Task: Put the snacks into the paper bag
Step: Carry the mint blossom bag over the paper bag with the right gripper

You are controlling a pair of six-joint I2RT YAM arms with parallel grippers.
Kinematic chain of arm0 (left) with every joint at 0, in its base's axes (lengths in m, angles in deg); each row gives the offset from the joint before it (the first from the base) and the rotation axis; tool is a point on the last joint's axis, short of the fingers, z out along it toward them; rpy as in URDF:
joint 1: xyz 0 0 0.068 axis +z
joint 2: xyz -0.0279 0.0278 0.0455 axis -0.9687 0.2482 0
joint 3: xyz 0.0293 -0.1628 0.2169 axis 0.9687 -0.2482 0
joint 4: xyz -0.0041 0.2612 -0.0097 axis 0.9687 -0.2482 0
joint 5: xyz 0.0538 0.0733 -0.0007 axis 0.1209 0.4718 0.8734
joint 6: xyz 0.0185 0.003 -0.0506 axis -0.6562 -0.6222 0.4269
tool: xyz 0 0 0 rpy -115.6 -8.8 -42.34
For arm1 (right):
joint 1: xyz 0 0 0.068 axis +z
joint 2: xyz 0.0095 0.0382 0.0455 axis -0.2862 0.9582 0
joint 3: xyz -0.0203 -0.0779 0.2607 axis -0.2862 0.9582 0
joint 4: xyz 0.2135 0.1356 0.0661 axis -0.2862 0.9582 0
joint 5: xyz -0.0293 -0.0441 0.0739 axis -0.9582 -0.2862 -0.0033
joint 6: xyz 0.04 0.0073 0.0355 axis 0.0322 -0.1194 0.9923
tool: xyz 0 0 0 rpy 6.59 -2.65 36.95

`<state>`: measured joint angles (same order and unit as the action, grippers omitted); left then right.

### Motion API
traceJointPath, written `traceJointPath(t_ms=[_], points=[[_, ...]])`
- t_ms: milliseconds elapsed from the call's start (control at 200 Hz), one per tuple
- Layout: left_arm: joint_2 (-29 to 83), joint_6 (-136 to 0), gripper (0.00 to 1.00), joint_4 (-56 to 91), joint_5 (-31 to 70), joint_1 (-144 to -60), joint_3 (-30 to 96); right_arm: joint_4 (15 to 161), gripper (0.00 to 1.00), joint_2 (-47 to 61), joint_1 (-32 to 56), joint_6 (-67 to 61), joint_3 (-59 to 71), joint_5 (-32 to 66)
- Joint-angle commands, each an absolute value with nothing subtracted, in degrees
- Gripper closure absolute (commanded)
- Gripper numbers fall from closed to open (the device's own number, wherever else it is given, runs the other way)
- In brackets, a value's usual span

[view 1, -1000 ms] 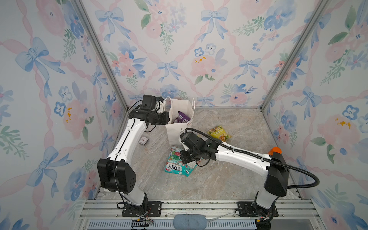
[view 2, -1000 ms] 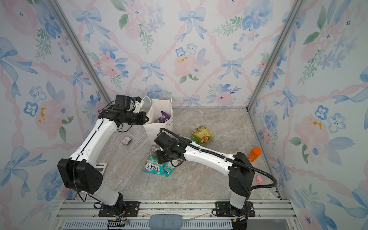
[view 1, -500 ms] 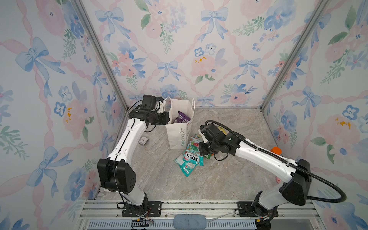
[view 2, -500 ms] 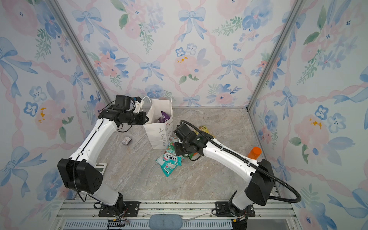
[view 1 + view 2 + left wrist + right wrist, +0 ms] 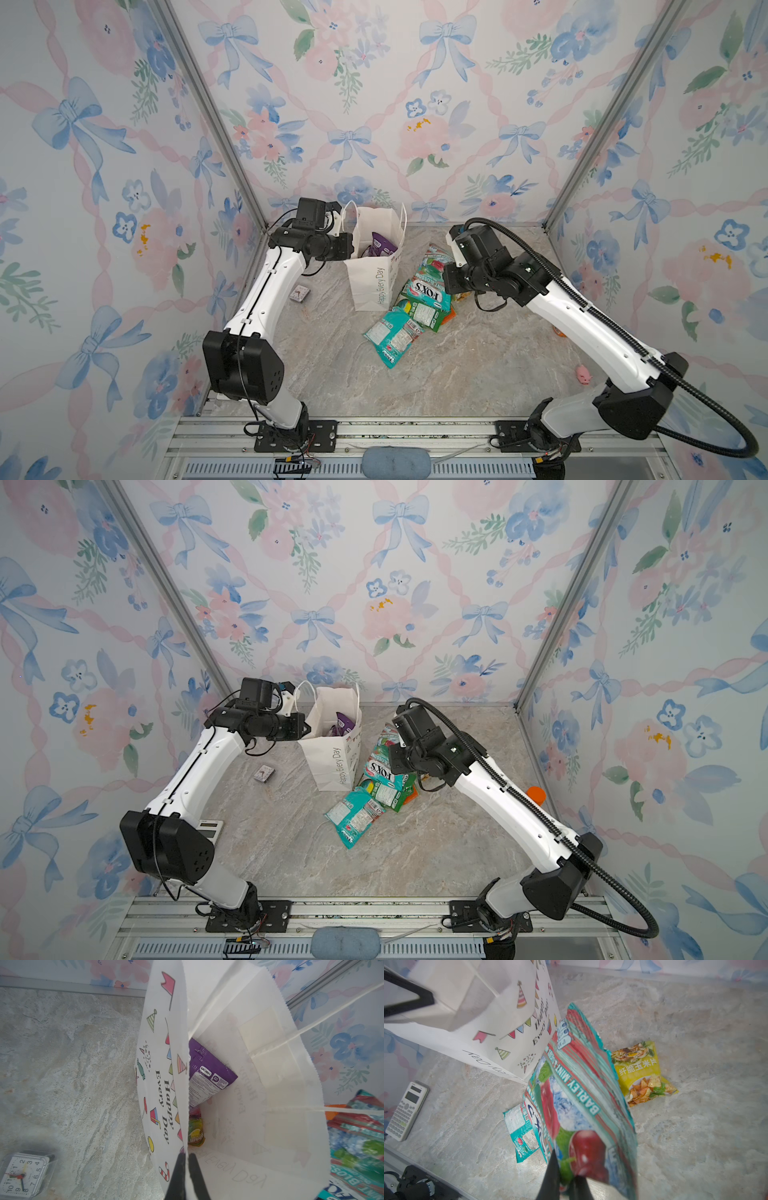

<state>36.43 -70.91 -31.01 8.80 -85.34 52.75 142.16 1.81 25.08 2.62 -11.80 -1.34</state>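
The white paper bag [image 5: 376, 278] [image 5: 332, 762] stands upright at the back of the table, and my left gripper [image 5: 185, 1155] [image 5: 347, 250] is shut on its near rim. A purple packet [image 5: 207, 1076] [image 5: 383, 248] leans inside it. My right gripper [image 5: 566, 1167] [image 5: 446, 282] is shut on a teal FOX'S mint packet [image 5: 581, 1095] [image 5: 428, 280], which hangs off the table just right of the bag. Below it lie a second teal packet [image 5: 392, 334] [image 5: 521, 1130], a green packet [image 5: 424, 313] and an orange one [image 5: 411, 793]. A yellow chip bag [image 5: 641, 1072] lies beyond.
A small clock [image 5: 300, 293] [image 5: 22, 1174] sits left of the bag. A white calculator [image 5: 210, 827] [image 5: 406, 1111] lies near the left arm's base. An orange-capped bottle [image 5: 536, 793] and a pink toy [image 5: 584, 374] are by the right wall.
My right gripper has lifted the teal FOX'S packet off the pile and carried it up and back beside the bag. The left gripper has kept its hold on the bag rim.
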Motion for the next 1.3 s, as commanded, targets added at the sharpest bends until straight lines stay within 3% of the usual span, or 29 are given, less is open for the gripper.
traceJointPath(t_ms=[0, 365, 670, 1020, 1295], points=[[36.5, -70.4, 1.00, -30.0, 8.9, -85.2, 52.1, 143.0, 1.00, -0.6, 24.9, 0.6, -15.2, -0.7], [36.7, -70.4, 1.00, -30.1, 8.9, -85.3, 52.0, 141.6, 1.00, -0.5, 32.2, 0.8, -20.1, -0.2], [36.1, -70.2, 1.00, -30.1, 9.2, -85.3, 52.0, 139.1, 1.00, 6.5, 35.2, -0.3, -27.5, 2.4], [36.0, -70.3, 1.00, -30.1, 9.1, -85.3, 52.1, 141.1, 1.00, 18.4, 35.3, -4.0, -43.4, 3.6], [35.5, -70.4, 1.00, -30.0, 9.2, -85.4, 52.1, 147.6, 1.00, 30.5, 33.4, -8.3, -63.0, 3.1]])
